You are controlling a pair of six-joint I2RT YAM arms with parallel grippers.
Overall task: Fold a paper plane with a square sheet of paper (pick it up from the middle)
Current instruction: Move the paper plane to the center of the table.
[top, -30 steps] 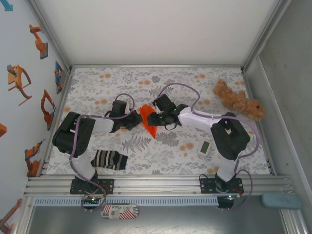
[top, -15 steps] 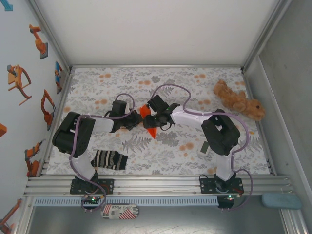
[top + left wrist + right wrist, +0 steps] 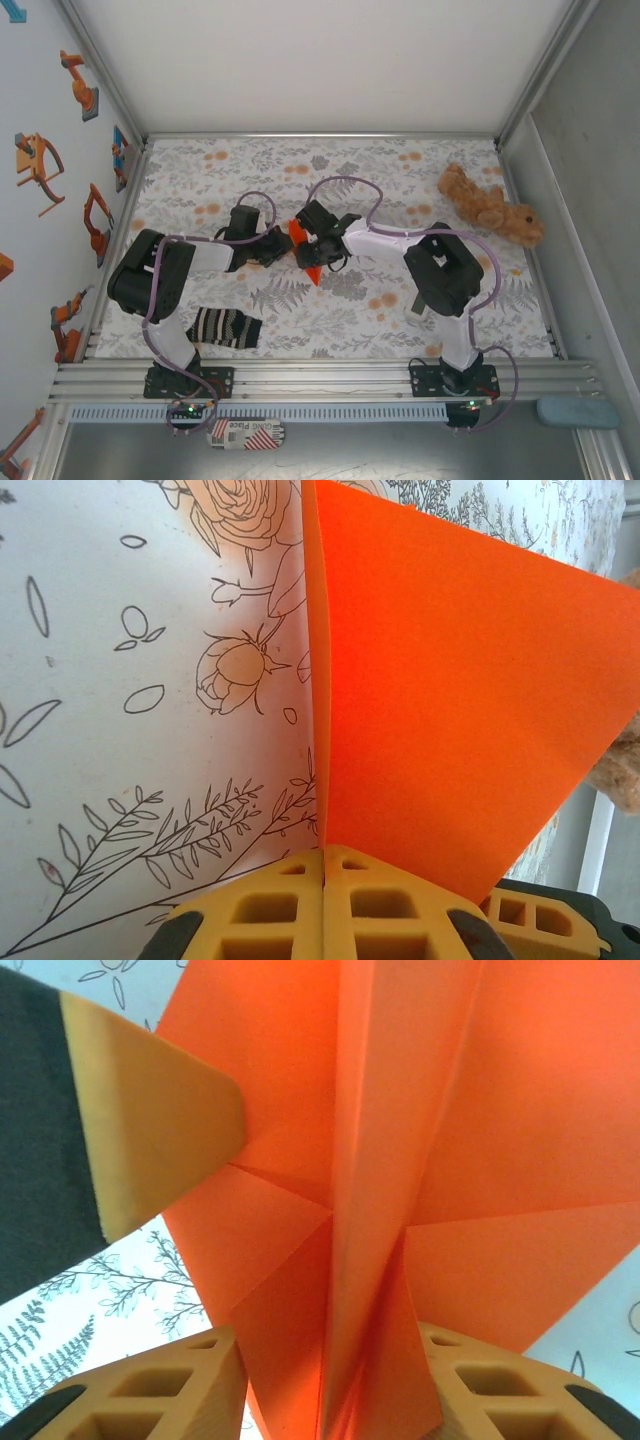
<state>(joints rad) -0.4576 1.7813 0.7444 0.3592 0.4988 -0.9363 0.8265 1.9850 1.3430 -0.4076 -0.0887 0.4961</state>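
In the left claw point(image 3: 325, 860), pinched, stands the paper plane point(image 3: 450, 700).

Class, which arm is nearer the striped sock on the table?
Left. The left arm rises just left of the striped sock; the right arm stands far to its right.

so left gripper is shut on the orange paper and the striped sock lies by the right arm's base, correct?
Wrong arm: the striped sock lies by the left arm's base, per the top external view. The left gripper is shut on the orange paper.
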